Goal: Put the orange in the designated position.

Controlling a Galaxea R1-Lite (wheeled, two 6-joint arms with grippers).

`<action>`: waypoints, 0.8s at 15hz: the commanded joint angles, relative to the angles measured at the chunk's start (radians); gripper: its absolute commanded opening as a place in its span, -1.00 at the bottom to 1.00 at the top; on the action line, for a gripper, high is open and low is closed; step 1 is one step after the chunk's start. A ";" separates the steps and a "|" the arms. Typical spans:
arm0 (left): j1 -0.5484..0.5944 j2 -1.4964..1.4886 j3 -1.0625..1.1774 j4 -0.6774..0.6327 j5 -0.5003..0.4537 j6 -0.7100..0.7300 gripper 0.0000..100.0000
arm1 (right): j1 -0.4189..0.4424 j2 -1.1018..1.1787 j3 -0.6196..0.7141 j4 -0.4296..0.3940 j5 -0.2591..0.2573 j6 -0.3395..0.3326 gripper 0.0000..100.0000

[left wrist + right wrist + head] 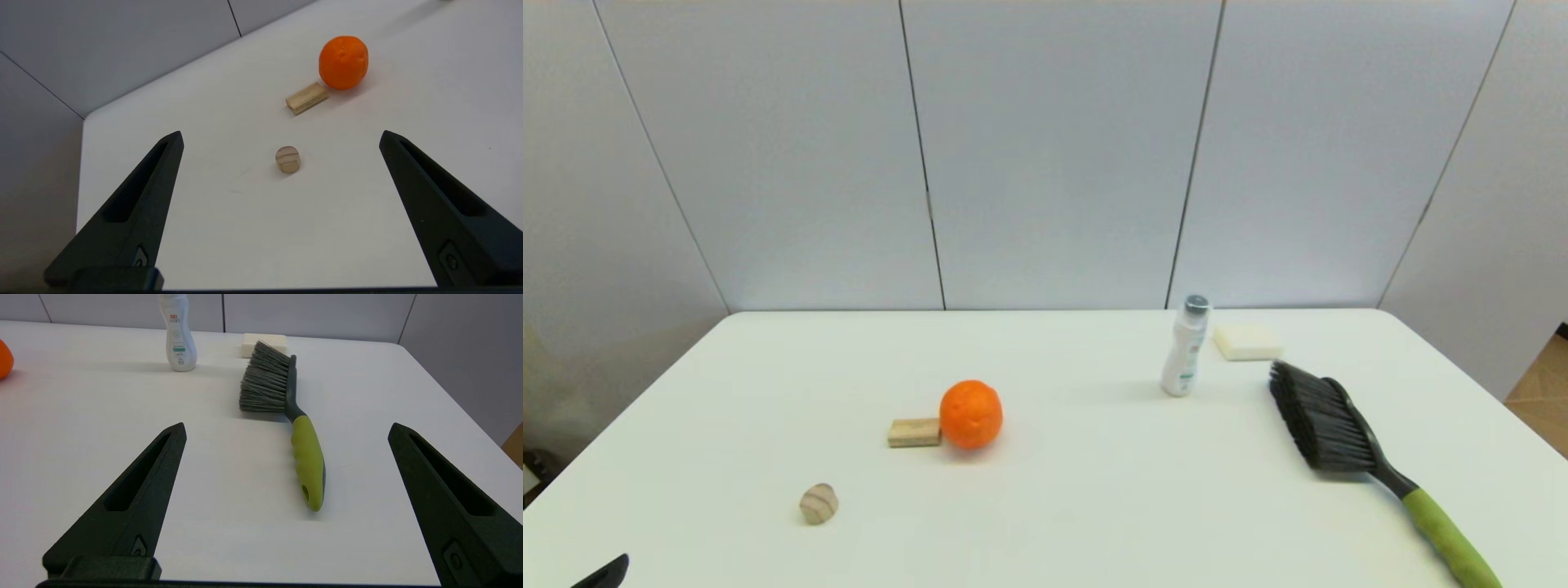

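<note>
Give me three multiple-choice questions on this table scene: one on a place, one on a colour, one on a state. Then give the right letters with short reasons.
1. What lies right beside the orange?
A. wooden block
B. sponge
C. brush

2. What colour is the brush handle?
A. red
B. green
C. blue

3. How is the left gripper?
A. shut on the orange
B. shut on nothing
C. open

Answers:
1 A: the wooden block sits against the orange's side.
2 B: the brush has a green handle.
3 C: its fingers stand wide apart over the table, holding nothing.
</note>
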 commanded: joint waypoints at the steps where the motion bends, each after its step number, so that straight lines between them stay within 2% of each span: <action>1: 0.080 -0.204 0.153 -0.111 -0.002 -0.023 1.00 | 0.000 0.001 0.000 0.000 0.000 -0.001 1.00; 5: 0.080 -0.215 0.317 -0.319 -0.002 -0.052 1.00 | 0.000 0.001 0.000 0.000 0.000 -0.001 1.00; 9: 0.123 -0.219 0.341 -0.324 -0.005 -0.066 1.00 | 0.000 0.001 0.000 0.000 0.000 -0.001 1.00; 12: 0.163 -0.287 0.444 -0.361 -0.008 -0.067 1.00 | 0.000 0.001 0.000 0.000 0.000 -0.001 1.00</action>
